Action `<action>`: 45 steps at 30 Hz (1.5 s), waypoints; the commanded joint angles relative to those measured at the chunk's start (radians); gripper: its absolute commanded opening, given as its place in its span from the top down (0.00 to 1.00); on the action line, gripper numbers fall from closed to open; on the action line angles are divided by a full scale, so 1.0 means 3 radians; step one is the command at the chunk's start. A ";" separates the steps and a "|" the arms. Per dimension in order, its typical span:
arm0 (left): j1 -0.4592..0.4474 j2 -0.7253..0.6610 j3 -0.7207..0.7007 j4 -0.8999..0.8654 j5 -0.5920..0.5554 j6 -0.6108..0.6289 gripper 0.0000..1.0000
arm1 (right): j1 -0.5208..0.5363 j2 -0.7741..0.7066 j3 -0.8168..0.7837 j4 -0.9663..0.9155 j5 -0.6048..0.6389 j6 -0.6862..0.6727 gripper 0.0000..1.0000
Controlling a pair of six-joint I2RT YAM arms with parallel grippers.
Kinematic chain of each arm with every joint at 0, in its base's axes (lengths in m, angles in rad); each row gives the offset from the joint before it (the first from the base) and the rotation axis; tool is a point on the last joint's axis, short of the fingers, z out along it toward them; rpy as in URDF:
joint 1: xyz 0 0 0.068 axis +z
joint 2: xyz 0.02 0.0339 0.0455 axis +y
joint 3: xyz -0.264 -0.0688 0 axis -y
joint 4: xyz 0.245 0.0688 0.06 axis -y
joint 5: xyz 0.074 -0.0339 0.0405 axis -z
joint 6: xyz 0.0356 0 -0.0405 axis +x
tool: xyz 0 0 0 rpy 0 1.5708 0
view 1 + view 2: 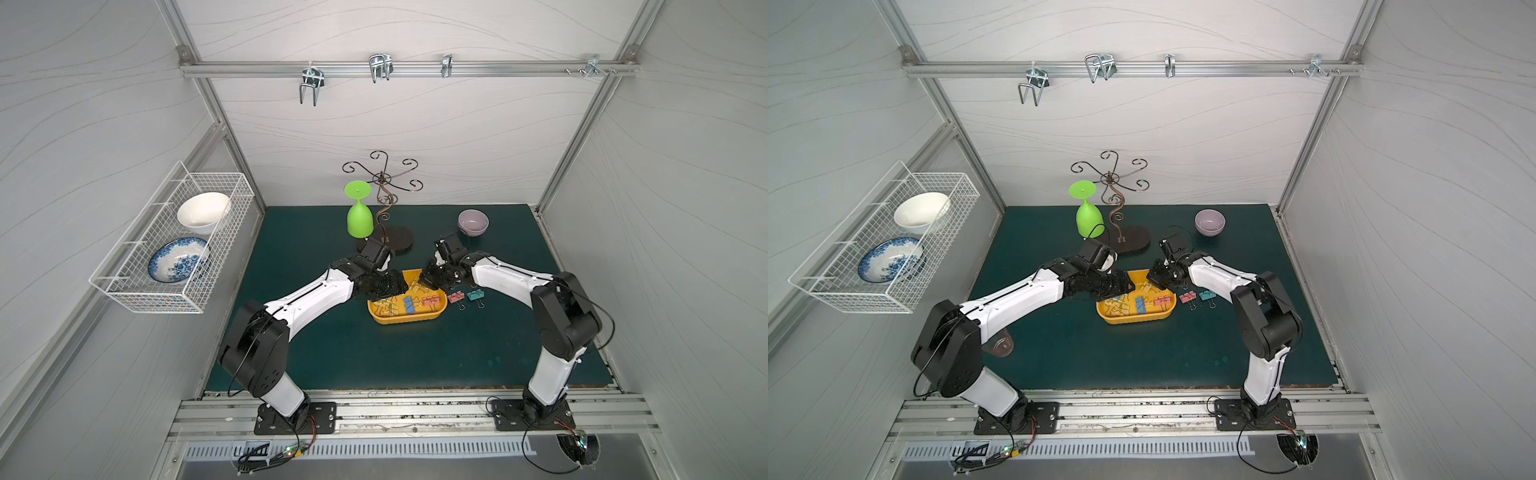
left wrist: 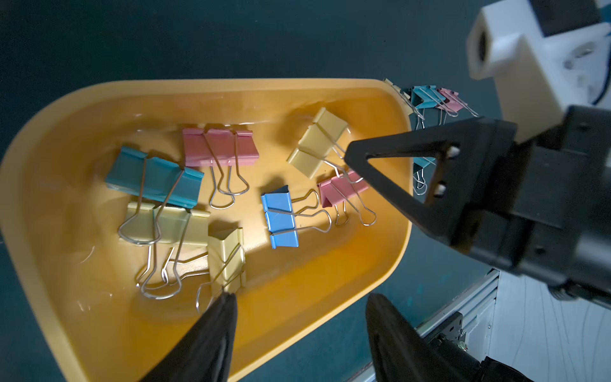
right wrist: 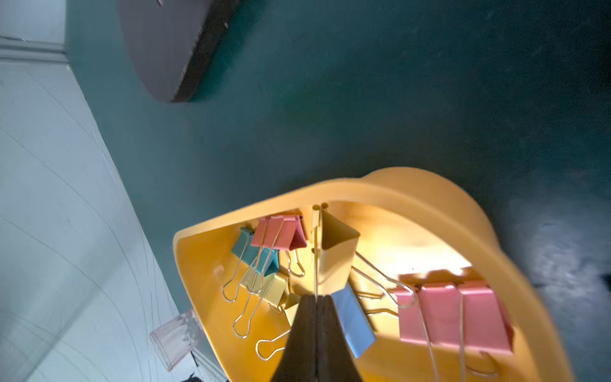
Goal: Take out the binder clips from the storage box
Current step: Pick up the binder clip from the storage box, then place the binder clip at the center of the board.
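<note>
The yellow-orange storage box (image 1: 403, 321) (image 1: 1133, 320) lies mid-table with several binder clips (image 2: 281, 216) inside, pink, teal, yellow and blue. My right gripper (image 3: 316, 297) (image 1: 428, 282) is shut on the wire handle of a yellow binder clip (image 3: 337, 251) (image 2: 317, 142), which is over the box's inside at its far right end. My left gripper (image 2: 302, 301) (image 1: 388, 286) is open at the box's left end, both fingertips hovering above the box. A pink clip (image 1: 456, 297) and a teal clip (image 1: 475, 295) lie on the mat right of the box.
An upside-down green goblet (image 1: 359, 216) and a scrolled wire stand (image 1: 395, 243) rise just behind the box. A lilac bowl (image 1: 473, 222) sits at the back right. A clear cup (image 1: 998, 343) lies under the left arm. A white wire basket (image 1: 166, 249) with two bowls hangs on the left wall.
</note>
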 commanded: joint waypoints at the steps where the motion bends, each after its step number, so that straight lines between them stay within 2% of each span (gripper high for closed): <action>1: -0.0010 -0.0128 0.0007 0.0103 0.0049 -0.0056 0.33 | 0.0012 -0.0418 -0.0122 -0.0053 0.0308 -0.0032 1.00; 7: -0.0117 -0.0245 -0.0032 0.0214 -0.0010 -0.0147 0.29 | -0.0102 -0.1083 -0.0460 -0.0003 0.0555 0.0054 1.00; 12: -0.0371 -0.0209 0.0069 0.0178 -0.0247 -0.0128 0.23 | -0.0356 -0.1645 -0.0960 0.0237 0.0606 0.0152 1.00; 17: -0.0631 0.0049 0.0393 0.0033 -0.0219 0.0079 0.13 | -0.0760 -0.2152 -0.1477 0.0304 0.0723 0.0342 1.00; 19: -0.0726 0.0126 0.0506 -0.0066 -0.0341 0.0085 0.02 | -0.0961 -0.2290 -0.1600 0.0230 0.0711 0.0345 1.00; 23: -0.0885 0.0258 0.0644 -0.0031 -0.0411 0.0087 0.01 | -0.1284 -0.2509 -0.1778 0.0146 0.0722 0.0347 1.00; 31: -0.1198 0.0599 0.1015 0.0020 -0.0414 0.0253 0.01 | -0.1775 -0.2484 -0.2186 0.0361 0.0526 0.0804 1.00; 35: -0.1398 0.0777 0.1224 0.0018 -0.0625 0.0407 0.01 | -0.1956 -0.2306 -0.2247 0.0521 0.0449 0.0857 1.00; 45: -0.1490 0.0843 0.1175 0.0189 -0.0817 0.0422 0.01 | -0.2019 -0.1742 -0.2232 0.0964 0.0267 0.1051 1.00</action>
